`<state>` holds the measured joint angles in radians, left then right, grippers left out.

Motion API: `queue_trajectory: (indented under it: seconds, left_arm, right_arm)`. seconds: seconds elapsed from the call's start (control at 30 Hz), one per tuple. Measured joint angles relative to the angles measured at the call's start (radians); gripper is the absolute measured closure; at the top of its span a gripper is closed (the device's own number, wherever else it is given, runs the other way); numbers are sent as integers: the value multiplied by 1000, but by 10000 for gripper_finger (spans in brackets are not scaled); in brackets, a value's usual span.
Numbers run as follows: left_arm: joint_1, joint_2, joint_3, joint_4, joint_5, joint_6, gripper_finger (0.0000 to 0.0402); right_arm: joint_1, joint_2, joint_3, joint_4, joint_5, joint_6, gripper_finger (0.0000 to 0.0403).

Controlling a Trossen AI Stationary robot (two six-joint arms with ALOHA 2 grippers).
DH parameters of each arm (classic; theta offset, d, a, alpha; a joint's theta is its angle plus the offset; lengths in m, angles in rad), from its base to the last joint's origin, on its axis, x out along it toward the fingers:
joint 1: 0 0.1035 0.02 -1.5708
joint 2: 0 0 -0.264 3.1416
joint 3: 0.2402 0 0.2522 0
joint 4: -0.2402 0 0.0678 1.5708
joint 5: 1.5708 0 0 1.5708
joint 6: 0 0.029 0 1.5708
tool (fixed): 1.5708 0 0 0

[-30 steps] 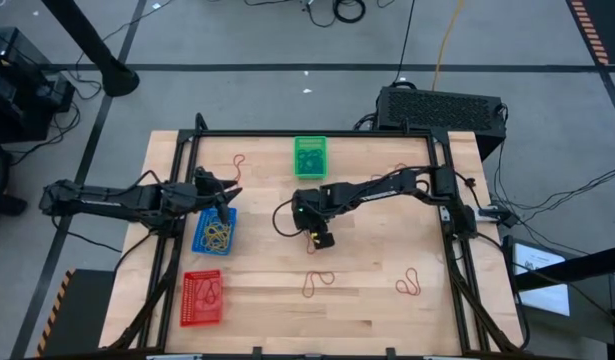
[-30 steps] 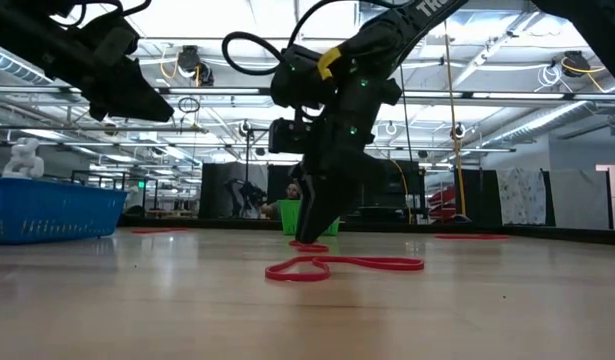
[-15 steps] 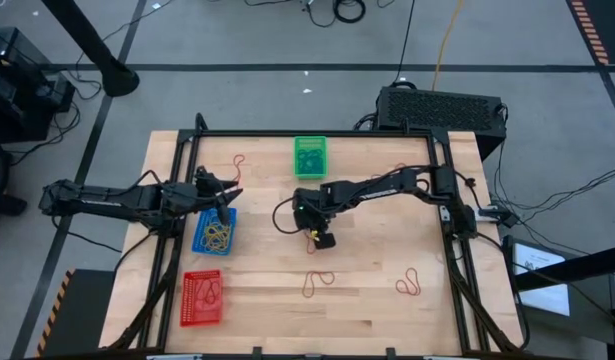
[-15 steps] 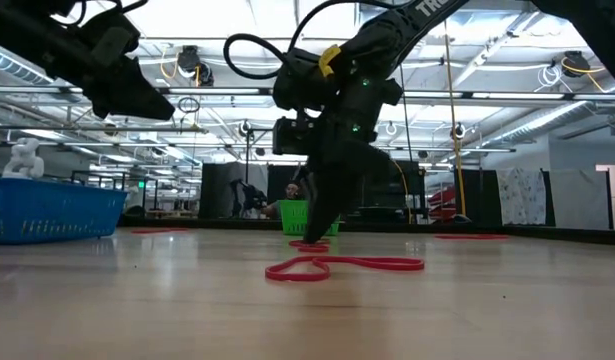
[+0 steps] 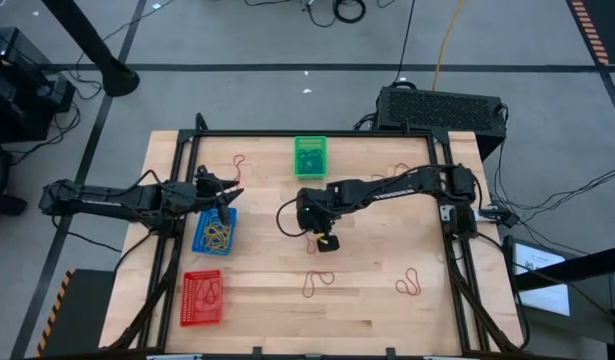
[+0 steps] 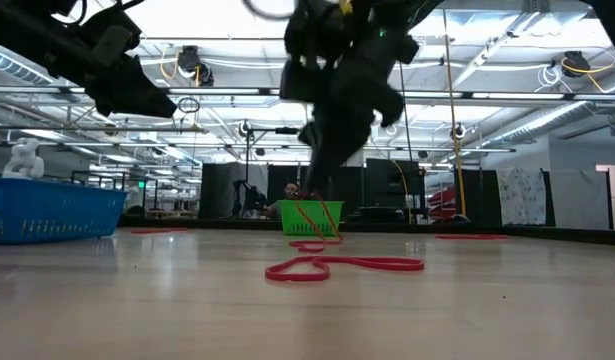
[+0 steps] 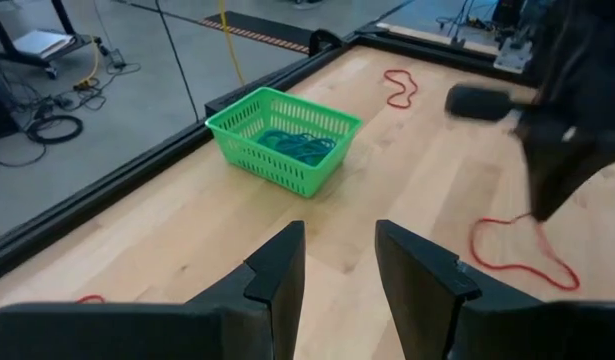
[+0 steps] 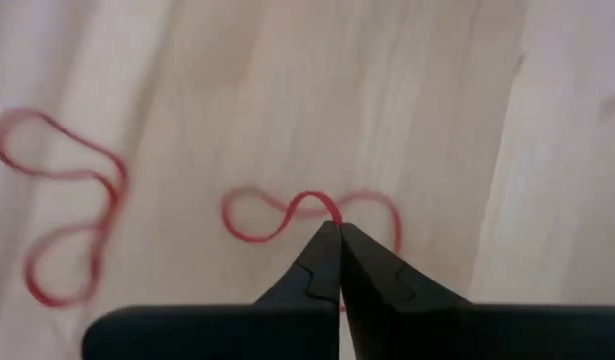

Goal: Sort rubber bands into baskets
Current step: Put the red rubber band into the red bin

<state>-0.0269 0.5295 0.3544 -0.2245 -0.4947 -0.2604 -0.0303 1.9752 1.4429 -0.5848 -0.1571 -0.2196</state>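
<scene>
My right gripper [image 5: 326, 243] [image 8: 339, 236] hangs above the middle of the table, shut on a red rubber band [image 8: 305, 213] that dangles under it [image 6: 314, 220]. My left gripper [image 5: 223, 212] [image 7: 339, 262] stands open and holds nothing, over the far end of the blue basket [image 5: 215, 232], which has yellow-tan bands in it. The green basket [image 5: 310, 157] [image 7: 284, 136] stands at the far middle. The red basket [image 5: 203, 298] sits at the near left. More red bands lie flat on the table [image 5: 318, 282] [image 5: 408, 285] [image 5: 238, 162]. My right gripper pinches the red band's top strand [image 8: 330, 212] between its two fingertips, which slant down from above. The band hangs slack below the fingers as a drooping loop [image 6: 322, 225]. Whether its lower end still touches the table, I cannot tell.
A black frame [image 5: 307, 134] runs along the table's far and side edges. A big black box [image 5: 439, 108] stands behind the far right corner. In the low view a red band [image 6: 343, 266] lies nearer than the held one. Bare wood lies around my right gripper.
My right gripper has risen from the table, fingers still pointing down, and has taken the red band up with it. The band, which lay flat under the fingertips, now hangs below them. My left arm has kept still.
</scene>
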Motion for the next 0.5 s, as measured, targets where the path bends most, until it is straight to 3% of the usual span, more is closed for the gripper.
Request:
queue_trajectory:
  seconds: [0.23,0.5]
  left_arm:
    - [-1,0,0,-66,20,15,270]
    - [-1,0,0,-85,1,11,270]
  right_arm:
    - [53,-59,0,148,0,54,403]
    - [140,-61,2,445,-1,80,402]
